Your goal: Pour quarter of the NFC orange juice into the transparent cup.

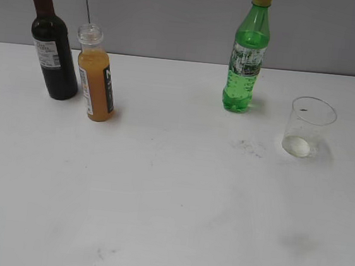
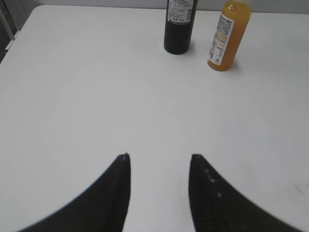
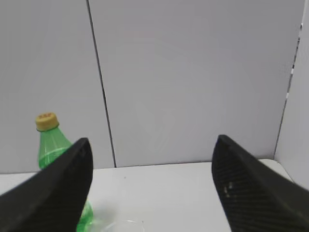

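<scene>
Left wrist view: left pincer hanging open, empty — juice bottle sitting uncapped beside wine bottle; a clumsy grab risks spilling. Right pincer gaping wide, empty.

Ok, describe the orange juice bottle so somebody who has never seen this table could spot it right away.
On the white table, look to the far left, where two bottles stand side by side. The orange juice bottle is the shorter one, just right of the dark wine bottle. It is clear plastic, filled with orange liquid, has a black label, and its neck is uncapped.
</scene>
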`<action>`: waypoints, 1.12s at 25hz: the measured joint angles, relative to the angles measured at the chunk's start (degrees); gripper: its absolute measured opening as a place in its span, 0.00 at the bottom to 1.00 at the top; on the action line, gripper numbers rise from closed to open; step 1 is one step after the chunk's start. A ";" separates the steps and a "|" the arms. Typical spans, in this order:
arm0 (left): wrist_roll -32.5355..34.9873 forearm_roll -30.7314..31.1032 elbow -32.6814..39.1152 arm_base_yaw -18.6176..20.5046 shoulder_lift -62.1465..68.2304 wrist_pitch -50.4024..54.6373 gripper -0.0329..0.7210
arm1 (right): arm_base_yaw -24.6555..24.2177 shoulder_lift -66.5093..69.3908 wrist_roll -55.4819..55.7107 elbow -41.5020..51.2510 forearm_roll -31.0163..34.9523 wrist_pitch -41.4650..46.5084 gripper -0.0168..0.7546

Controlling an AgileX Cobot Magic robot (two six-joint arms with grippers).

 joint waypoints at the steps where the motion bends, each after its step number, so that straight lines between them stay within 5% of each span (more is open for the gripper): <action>1: 0.00 0.00 0.00 0.00 0.00 0.00 0.46 | 0.00 1.20 0.00 0.00 -0.99 -0.73 0.79; 7: 0.00 0.00 0.00 0.00 0.00 0.00 0.46 | 0.00 8.87 2.48 2.04 -7.86 -3.12 0.80; 19: 0.00 0.00 0.00 0.00 0.00 0.00 0.46 | 0.00 11.74 7.59 16.45 -13.40 -17.80 0.80; 28: 0.00 0.00 0.00 0.00 0.00 0.00 0.46 | 0.00 18.30 10.39 17.70 -15.91 -20.95 0.80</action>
